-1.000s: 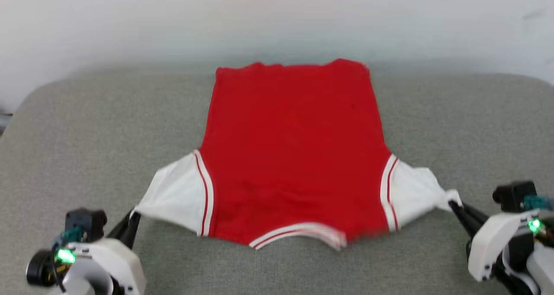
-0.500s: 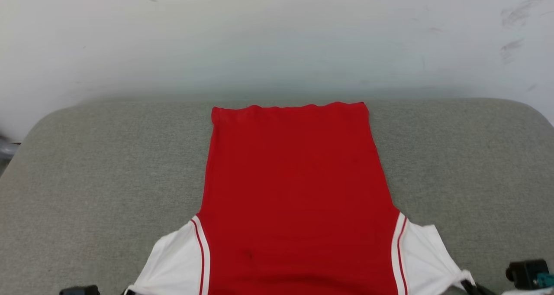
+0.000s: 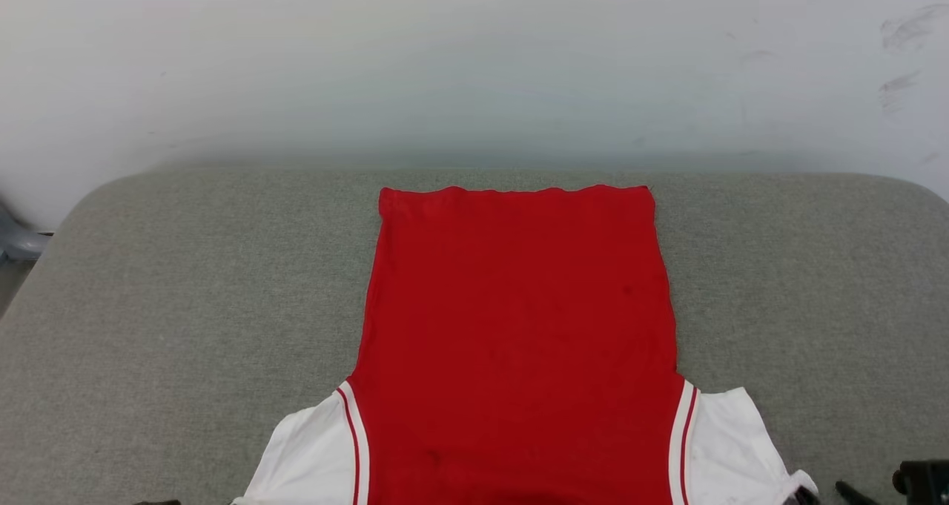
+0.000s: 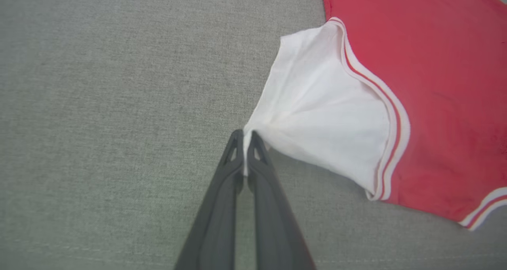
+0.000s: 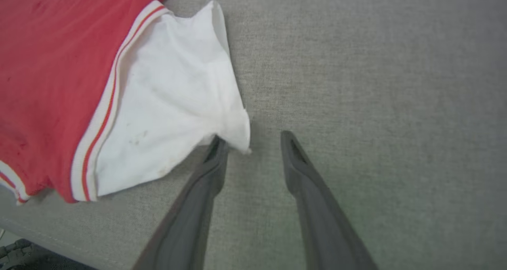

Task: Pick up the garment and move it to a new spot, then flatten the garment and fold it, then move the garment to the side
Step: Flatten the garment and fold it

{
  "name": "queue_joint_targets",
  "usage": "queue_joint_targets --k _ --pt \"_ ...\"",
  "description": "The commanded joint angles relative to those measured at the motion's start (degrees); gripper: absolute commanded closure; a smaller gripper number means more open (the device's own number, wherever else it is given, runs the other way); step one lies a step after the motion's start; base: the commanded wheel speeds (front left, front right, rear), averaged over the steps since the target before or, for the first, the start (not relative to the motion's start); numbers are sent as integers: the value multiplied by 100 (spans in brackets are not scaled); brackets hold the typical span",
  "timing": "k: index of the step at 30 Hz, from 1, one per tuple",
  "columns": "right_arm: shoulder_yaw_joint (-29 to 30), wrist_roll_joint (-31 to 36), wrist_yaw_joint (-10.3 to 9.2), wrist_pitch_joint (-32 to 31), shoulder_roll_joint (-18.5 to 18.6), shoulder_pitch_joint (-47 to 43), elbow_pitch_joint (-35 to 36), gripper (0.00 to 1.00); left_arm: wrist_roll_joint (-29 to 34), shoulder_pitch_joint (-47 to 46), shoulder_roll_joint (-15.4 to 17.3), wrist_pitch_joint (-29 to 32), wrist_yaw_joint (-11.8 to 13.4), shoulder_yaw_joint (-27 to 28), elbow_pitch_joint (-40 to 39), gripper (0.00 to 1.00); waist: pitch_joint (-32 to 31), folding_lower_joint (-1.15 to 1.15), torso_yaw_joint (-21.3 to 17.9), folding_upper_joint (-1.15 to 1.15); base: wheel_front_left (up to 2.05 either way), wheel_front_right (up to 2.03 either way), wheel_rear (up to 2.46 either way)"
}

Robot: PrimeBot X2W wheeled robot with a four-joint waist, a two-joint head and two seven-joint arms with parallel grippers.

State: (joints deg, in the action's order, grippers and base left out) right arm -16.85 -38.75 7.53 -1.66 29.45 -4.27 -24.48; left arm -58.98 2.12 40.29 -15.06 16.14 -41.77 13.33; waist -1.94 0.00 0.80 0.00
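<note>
The garment (image 3: 519,342) lies flat on the grey padded surface (image 3: 185,305), plain red side up, hem toward the wall and white sleeves toward me. In the left wrist view, my left gripper (image 4: 244,137) is shut on the tip of its white sleeve (image 4: 324,115), which is drawn to a point between the fingers. In the right wrist view, my right gripper (image 5: 252,138) stands open low over the surface. The tip of the other white sleeve (image 5: 174,103) lies loose against its left finger (image 5: 214,155). A dark right finger (image 3: 847,488) shows at the head view's lower right corner.
A white wall (image 3: 474,60) rises behind the padded surface. The surface's rounded front edge (image 5: 47,230) runs across the lower left of the right wrist view, with something dark (image 5: 16,254) below it. Bare grey fabric lies on both sides of the garment.
The head camera has tilted up, so the whole picture shifted down. My right gripper has opened and let go of the right sleeve tip. The left stays shut on its sleeve.
</note>
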Motion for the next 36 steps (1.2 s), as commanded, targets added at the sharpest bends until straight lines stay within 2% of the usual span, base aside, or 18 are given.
queue_joint_targets --k 1,9,16,23,31,36 --pt "139 119 -8 23 -47 84 116 0 57 11 -46 -15 18 93 -22 100 11 0 -9 0 0 0 0" --pt "884 484 -8 -219 82 923 927 0 360 -8 -103 -15 132 277 -387 100 194 0 25 0 0 0 0" --pt "1371 609 -7 -1021 295 2387 1602 0 766 -486 -232 -14 155 437 -790 100 915 0 426 0 0 0 0" --pt "989 669 -7 -2812 596 4067 1518 0 1216 -1011 -583 -15 4 584 -956 100 1756 0 905 0 0 0 0" --pt "639 670 -7 -5190 546 5674 720 0 1713 -1427 -1108 -15 -241 822 -1062 100 2626 0 1350 0 0 0 0" --pt "543 1027 -7 -6057 543 6318 301 0 2002 -1636 -1436 -15 -427 965 -1080 100 3096 0 1595 0 0 0 0"
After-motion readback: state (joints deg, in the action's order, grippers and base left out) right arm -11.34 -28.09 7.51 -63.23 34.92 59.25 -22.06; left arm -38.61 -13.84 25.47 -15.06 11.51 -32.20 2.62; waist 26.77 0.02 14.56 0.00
